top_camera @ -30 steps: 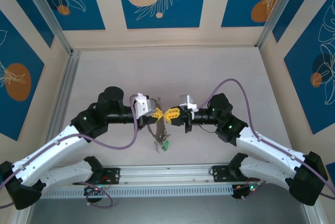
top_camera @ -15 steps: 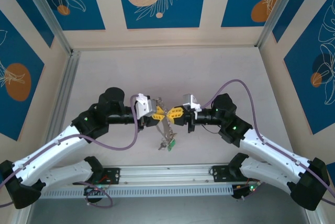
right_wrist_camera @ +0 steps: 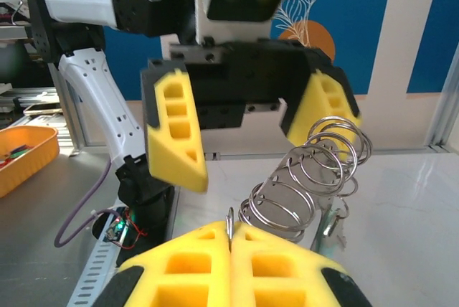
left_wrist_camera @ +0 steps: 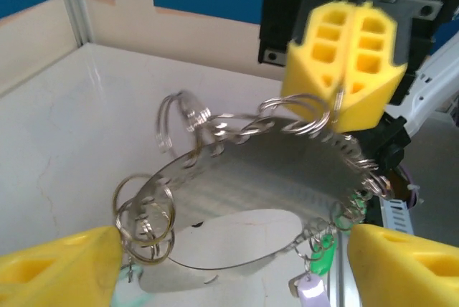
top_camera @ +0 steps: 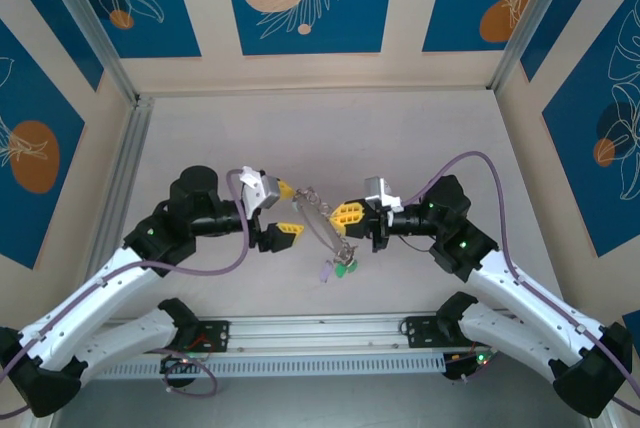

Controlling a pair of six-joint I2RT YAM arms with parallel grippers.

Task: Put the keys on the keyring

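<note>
The keyring (top_camera: 322, 220) is a thin grey metal hoop strung with small split rings, hanging above the table's middle. My right gripper (top_camera: 350, 215) is shut on its right edge, and the yellow pads (right_wrist_camera: 215, 264) pinch the thin metal. Green and pale tags (top_camera: 338, 269) dangle below. My left gripper (top_camera: 286, 210) stands open, one finger on each side of the hoop's left end without touching it. From the left wrist I see the keyring (left_wrist_camera: 237, 178) and the right gripper (left_wrist_camera: 337, 115). A small silver key (right_wrist_camera: 332, 219) hangs under the rings (right_wrist_camera: 308, 171); its tag is hidden.
An aluminium rail (top_camera: 320, 333) runs along the near table edge between the arm bases. A frame post (top_camera: 120, 198) lines the left side. An orange tray (right_wrist_camera: 21, 153) sits off the table beyond the left arm. Purple cables loop over both arms.
My left gripper has opened, let go of the keyring's left end and drawn back to the left. The right gripper has carried the keyring slightly right, and it now hangs from that gripper alone.
</note>
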